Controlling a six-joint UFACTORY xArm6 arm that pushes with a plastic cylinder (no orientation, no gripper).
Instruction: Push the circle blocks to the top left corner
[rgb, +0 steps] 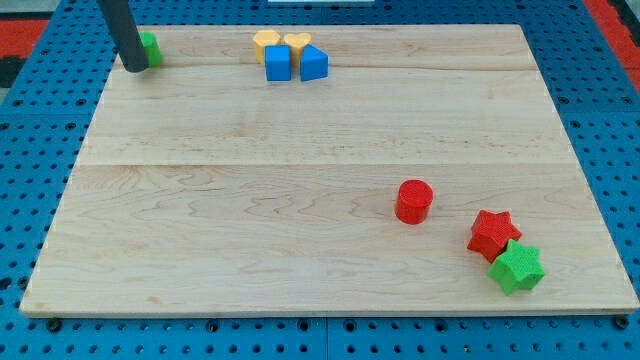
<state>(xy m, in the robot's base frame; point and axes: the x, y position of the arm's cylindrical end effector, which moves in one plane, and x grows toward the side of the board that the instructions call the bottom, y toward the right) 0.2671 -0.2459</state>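
Observation:
A red circle block (413, 201) stands on the wooden board (250, 200) at the view's lower right. A green block (150, 47) sits in the top left corner, partly hidden by my rod, so its shape is hard to make out. My tip (132, 67) rests on the board right against the green block's left side, far from the red circle.
Two yellow blocks (266, 42) (297, 43) and two blue blocks (277, 63) (314, 64) cluster at the top middle. A red star (492, 234) and a green star (517, 268) touch near the bottom right corner. Blue pegboard surrounds the board.

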